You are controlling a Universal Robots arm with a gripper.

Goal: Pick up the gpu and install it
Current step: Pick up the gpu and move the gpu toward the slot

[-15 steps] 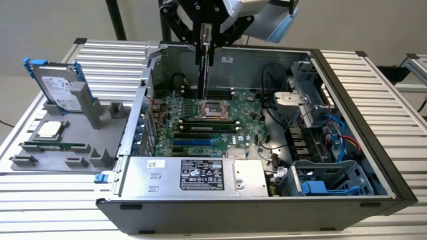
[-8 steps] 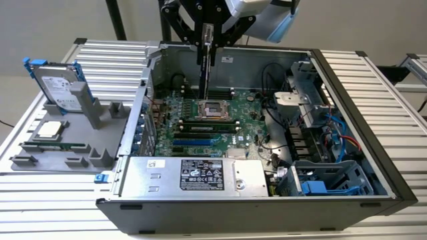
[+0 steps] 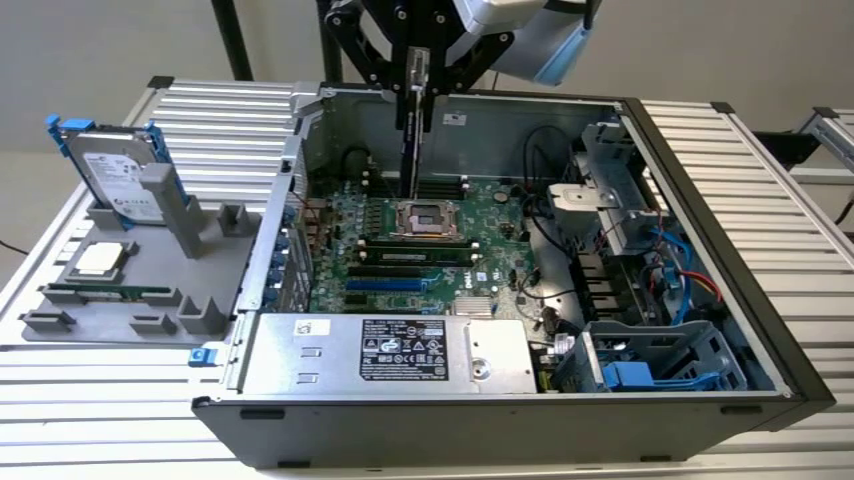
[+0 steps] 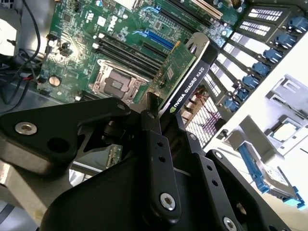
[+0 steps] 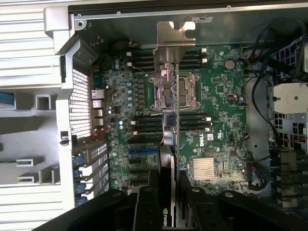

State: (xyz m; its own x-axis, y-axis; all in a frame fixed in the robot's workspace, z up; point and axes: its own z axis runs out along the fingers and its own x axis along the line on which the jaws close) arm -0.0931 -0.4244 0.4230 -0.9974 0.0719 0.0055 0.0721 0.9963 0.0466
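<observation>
Exterior view: the gpu point(image 3: 415, 150) is held on edge, upright, above the open computer case point(image 3: 467, 435), over the far part of the motherboard point(image 3: 501, 215) just behind the processor socket point(image 3: 430, 217). It is not seated in any slot. In the first wrist view the gripper point(image 5: 169, 188) is seen closed on the card, one black finger pressed against each flat face. The card is shown edge-on there, running across the socket, and its silver end bracket point(image 5: 175, 43) is found at the far end. In the second wrist view the green circuit-board face and the black cooler face are both shown, and the bracket end is pointed toward the far wall point(image 4: 211, 103) of the case.

Below the card, the blue and black expansion slots point(image 3: 387, 285) are left uncovered. A labelled silver power supply point(image 3: 387, 352) is set along the near side of the case. At the exterior view's left, a grey holder point(image 3: 100, 328) is placed on the slatted table point(image 3: 761, 160), just beside the case. A silver hard drive point(image 3: 118, 175) in a blue frame is stood upright in the holder, and a narrow green memory stick point(image 3: 107, 293) is laid nearer the front of it.
</observation>
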